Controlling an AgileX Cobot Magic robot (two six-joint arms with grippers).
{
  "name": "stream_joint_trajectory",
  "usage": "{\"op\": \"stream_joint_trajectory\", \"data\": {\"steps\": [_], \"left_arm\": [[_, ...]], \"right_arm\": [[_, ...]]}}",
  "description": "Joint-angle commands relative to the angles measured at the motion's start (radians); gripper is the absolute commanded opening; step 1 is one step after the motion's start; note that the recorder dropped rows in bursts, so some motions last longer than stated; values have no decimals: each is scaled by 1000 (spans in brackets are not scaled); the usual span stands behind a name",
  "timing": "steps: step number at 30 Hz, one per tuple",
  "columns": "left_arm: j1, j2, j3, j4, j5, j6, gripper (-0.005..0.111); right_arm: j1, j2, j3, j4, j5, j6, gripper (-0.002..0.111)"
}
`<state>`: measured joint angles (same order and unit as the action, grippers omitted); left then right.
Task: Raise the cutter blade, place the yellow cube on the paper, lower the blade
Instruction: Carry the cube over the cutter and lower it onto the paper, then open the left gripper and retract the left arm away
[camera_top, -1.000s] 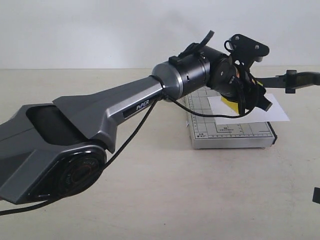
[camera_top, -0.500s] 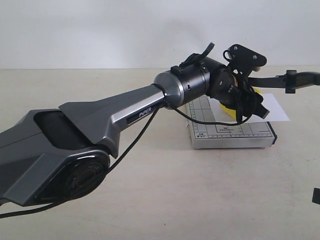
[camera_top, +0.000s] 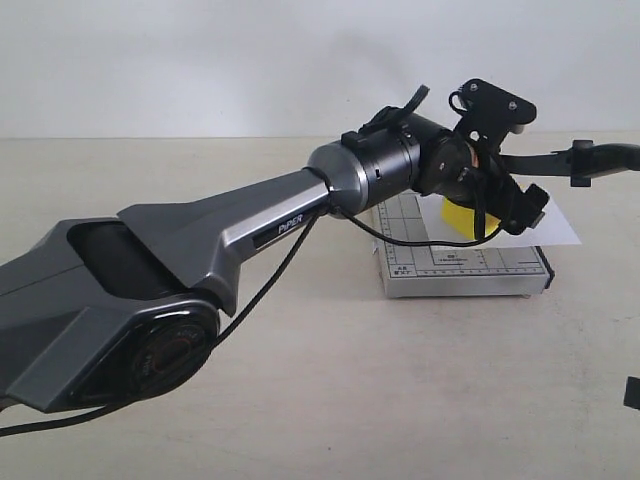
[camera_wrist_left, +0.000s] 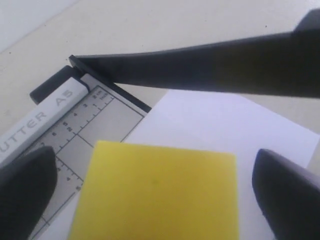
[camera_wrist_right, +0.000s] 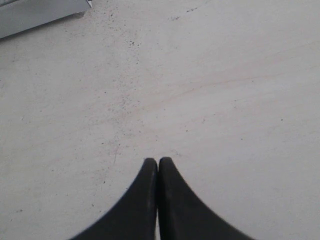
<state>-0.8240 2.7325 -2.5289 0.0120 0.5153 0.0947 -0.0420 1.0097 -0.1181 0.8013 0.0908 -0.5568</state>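
The yellow cube (camera_wrist_left: 160, 195) rests on the white paper (camera_wrist_left: 210, 120), which lies across the grey cutter base (camera_wrist_left: 100, 120). My left gripper (camera_wrist_left: 155, 192) is open around the cube, and its fingers (camera_wrist_left: 25, 185) stand apart from the cube's sides with gaps showing. The cutter blade (camera_wrist_left: 210, 65) hangs raised above the paper. In the exterior view the cube (camera_top: 458, 216) shows under the left gripper (camera_top: 495, 205), and the blade (camera_top: 590, 157) juts out level on the right. My right gripper (camera_wrist_right: 158, 162) is shut over bare table, holding nothing.
The grey base (camera_top: 460, 272) has a front edge toward the camera, and the paper (camera_top: 555, 228) overhangs its right side. A grey corner (camera_wrist_right: 40, 12) of something shows in the right wrist view. A black part (camera_top: 632, 390) sits at the exterior view's right edge.
The left gripper has opened wider, so more of the yellow cube shows beneath it. The blade has stayed raised.
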Motion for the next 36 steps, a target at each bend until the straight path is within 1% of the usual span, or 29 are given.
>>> {"op": "stream_joint_trajectory", "data": {"steps": [1, 4, 7, 8, 9, 10, 11, 14, 15, 16, 20, 21, 24, 25, 26, 29, 31, 33, 34, 35, 36], "left_arm": [[-1, -37, -7, 6, 18, 3, 109], [-1, -82, -7, 11, 64, 3, 108], [-1, -129, -7, 14, 86, 3, 104], [-1, -141, -7, 14, 88, -3, 100], [-1, -150, -7, 14, 93, -10, 92], [-1, -157, -7, 14, 96, -10, 84], [-1, -171, -7, 14, 122, -10, 55], [-1, -184, -7, 14, 192, 13, 4], [-1, -189, -7, 16, 211, 25, 6], [-1, -190, -7, 16, 251, 27, 6], [-1, -207, -7, 2, 323, 25, 4], [-1, -211, -7, 0, 317, 15, 4], [-1, -262, -7, -5, 231, -30, 4], [-1, -269, -7, -12, 221, -40, 4], [-1, -292, -7, -39, 211, -39, 4], [-1, -328, -5, -63, 211, -8, 4], [5, -362, 28, -142, 215, 22, 4], [16, -437, 143, -255, 195, 108, 4], [16, -496, 264, -268, 165, 133, 4], [16, -552, 418, -263, 105, 131, 4], [24, -643, 605, -263, -48, 125, 4]], "right_arm": [[-7, 3, 5, 1, 3, -2, 0], [-7, 3, 5, 1, 3, -2, 0], [-7, 3, 5, 1, 3, -2, 0], [-7, 3, 5, 1, 3, -2, 0], [-7, 3, 5, 1, 3, -2, 0], [-7, 3, 5, 1, 3, -2, 0], [-7, 3, 5, 1, 3, -2, 0], [-7, 3, 5, 1, 3, -2, 0], [-7, 3, 5, 1, 3, -2, 0], [-7, 3, 5, 1, 3, -2, 0], [-7, 3, 5, 1, 3, -2, 0], [-7, 3, 5, 1, 3, -2, 0], [-7, 3, 5, 1, -4, -11, 0], [-7, 3, 5, 1, -4, -11, 0], [-7, 3, 5, 1, -4, -15, 0], [-7, 3, 5, 1, -4, -18, 0], [-7, 3, 5, 1, -4, -18, 0], [-7, 3, 5, 1, -4, -18, 0], [-7, 3, 5, 1, 2, -17, 0], [-7, 3, 5, 1, 4, -17, 0], [-7, 3, 5, 1, 10, -17, 0]]}}
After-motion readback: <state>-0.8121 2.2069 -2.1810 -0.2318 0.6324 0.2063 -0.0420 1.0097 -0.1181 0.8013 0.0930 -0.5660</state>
